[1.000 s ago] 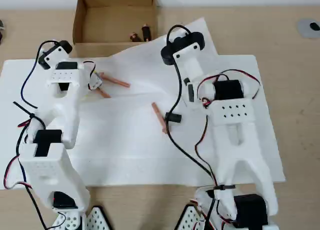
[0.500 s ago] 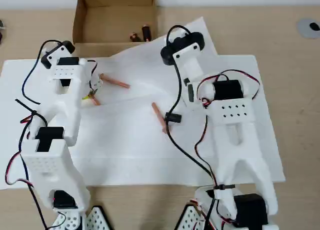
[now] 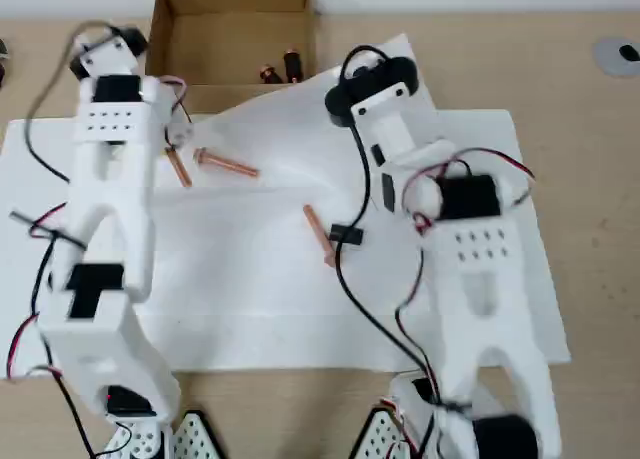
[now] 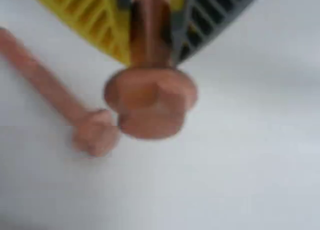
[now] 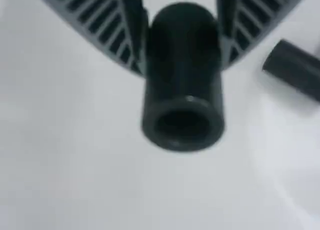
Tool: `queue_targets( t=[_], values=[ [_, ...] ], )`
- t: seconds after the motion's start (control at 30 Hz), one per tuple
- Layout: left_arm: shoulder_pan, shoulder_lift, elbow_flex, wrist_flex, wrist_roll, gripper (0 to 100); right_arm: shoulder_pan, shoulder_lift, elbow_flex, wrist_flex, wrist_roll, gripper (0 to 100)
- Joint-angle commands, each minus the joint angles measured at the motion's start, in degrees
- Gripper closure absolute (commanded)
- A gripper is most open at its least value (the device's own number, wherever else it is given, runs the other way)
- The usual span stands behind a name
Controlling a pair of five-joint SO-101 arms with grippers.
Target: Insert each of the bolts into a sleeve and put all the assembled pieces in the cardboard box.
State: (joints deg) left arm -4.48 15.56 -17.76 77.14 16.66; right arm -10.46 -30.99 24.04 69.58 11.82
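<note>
Bolts and sleeves are split between my hands so that one can slide into the other. Nearest, on the paper (image 3: 250, 309), a loose bolt (image 3: 318, 235) lies mid-table with a loose sleeve (image 3: 346, 234) just beside it on the right. I judge them the next pair. My right arm's black cable (image 3: 345, 269) runs right past them and may foul a later pick.

Farther back on the right, my right gripper (image 5: 182, 64) pinches a sleeve (image 5: 182, 104) by its body, leaving the open bore clear to take a shank. On the left, my left gripper (image 4: 150, 44) is clamped on a bolt (image 4: 150, 102) by the shank. The head sticks out, so I doubt this end suits insertion.

A third bolt (image 3: 228, 163) lies just right of that hand, between my two grippers, which are well apart.

Farthest, the box (image 3: 158, 39) holds two finished pieces (image 3: 281, 71) at its near right corner.
</note>
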Motion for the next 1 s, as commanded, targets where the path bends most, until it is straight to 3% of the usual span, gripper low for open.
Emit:
queue_targets(
  t=[0.0,0.23,0.43,0.67,0.77,0.87,0.97],
  values=[
    [0.7,-11.74,-4.13,2.2,-2.9,99,-0.48,-8.4,-0.31,-0.53,0.44,98.8],
    [0.7,-28.18,-1.93,7.38,-7.47,99,-0.48,-22.37,1.45,-0.62,0.44,98.8],
    [3.16,-40.48,15.21,6.77,-7.82,99,-2.42,-35.21,14.99,4.13,0.53,98.8],
    [13.98,-66.68,43.43,-8.26,-7.91,99,-7.52,-63.6,31.08,4.84,0.26,98.8],
    [15.21,-76.88,52.57,-15.91,-9.85,99,-8.66,-77.23,37.49,4.75,0.09,98.8],
    [15.21,-83.03,59.78,-22.24,-12.4,99,-8.66,-78.55,42.42,3.87,-2.55,98.8],
    [15.3,-86.64,66.29,-27.16,-13.45,99,-9.19,-76.88,45.76,-5.1,-9.93,98.8]
  ],
)
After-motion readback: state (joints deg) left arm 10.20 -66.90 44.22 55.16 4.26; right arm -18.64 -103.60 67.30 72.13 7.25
